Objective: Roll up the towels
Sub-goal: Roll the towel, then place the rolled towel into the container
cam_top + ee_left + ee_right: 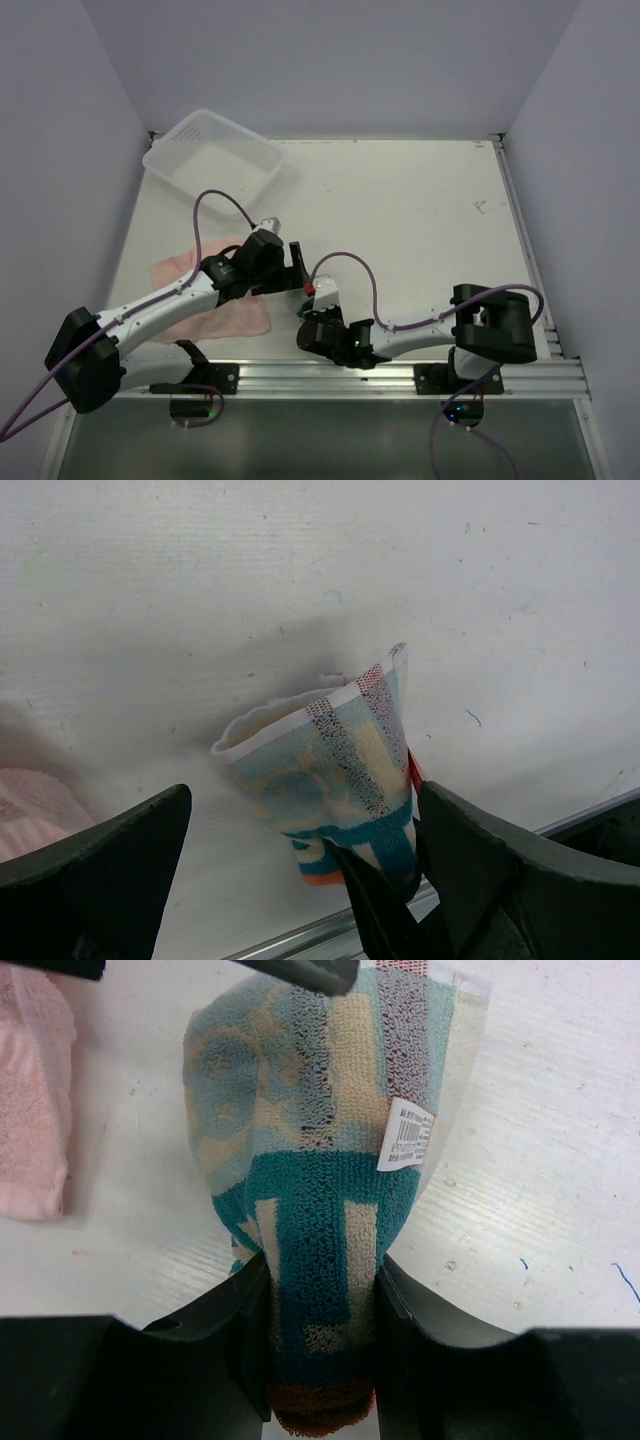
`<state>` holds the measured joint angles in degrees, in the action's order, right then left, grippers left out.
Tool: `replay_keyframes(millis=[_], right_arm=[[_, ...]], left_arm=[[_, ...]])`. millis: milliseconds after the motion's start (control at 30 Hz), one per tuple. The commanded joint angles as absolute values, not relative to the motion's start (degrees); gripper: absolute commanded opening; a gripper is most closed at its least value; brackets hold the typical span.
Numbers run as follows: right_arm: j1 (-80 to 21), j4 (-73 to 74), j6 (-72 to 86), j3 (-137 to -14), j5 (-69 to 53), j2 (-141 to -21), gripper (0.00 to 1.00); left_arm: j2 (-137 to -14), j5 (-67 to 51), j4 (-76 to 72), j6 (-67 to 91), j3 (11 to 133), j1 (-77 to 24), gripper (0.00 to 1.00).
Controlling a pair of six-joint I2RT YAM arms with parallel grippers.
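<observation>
The printed towel point(300, 1110), teal and cream with an orange edge and a white label, is bunched into a loose cone that rises from the table. My right gripper point(320, 1345) is shut on its narrow orange-edged end. It also shows in the left wrist view point(330, 765). My left gripper point(300, 880) is open, its jaws wide to either side of that towel, not touching it. The pale pink towel point(225, 312) lies flat under my left arm and shows at the left edge of the right wrist view point(30, 1110). In the top view both grippers, left point(298, 268) and right point(308, 312), meet near the front edge.
A white mesh basket point(213, 155) stands at the back left of the table. The metal rail point(400, 375) runs along the table's near edge, on the near side of the grippers. Purple walls close in the left, right and back sides.
</observation>
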<state>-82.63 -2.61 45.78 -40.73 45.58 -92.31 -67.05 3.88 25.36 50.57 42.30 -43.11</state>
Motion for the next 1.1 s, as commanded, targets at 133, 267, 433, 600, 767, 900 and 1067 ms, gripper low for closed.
replay_keyframes(millis=[133,267,433,600,767,900,1067], right_arm=[[-84.20,-2.28,46.32,-45.87,53.79,-96.24,0.14],[-85.78,-1.23,45.70,-48.86,55.37,-99.22,0.13],[-87.19,-0.18,46.14,-50.80,58.27,-101.34,0.11],[-88.50,1.58,48.25,-51.24,61.43,-102.04,0.09],[-88.77,2.64,49.13,-52.03,63.54,-102.57,0.08],[-88.94,2.81,49.39,-52.73,63.89,-102.83,0.08],[-88.95,2.55,49.66,-53.44,65.21,-102.92,0.07]], left_arm=[[-68.11,4.13,24.61,58.35,40.08,-44.56,1.00],[-69.69,4.22,23.64,59.94,39.64,-45.61,1.00],[-72.51,4.66,22.42,61.17,37.71,-46.76,1.00],[-74.44,4.39,20.30,62.05,35.60,-47.02,0.98],[-75.50,3.43,18.99,62.93,34.19,-47.20,0.93],[-76.11,3.25,18.11,63.90,34.45,-48.07,0.87],[-78.31,3.78,18.46,64.25,35.51,-49.48,0.76]])
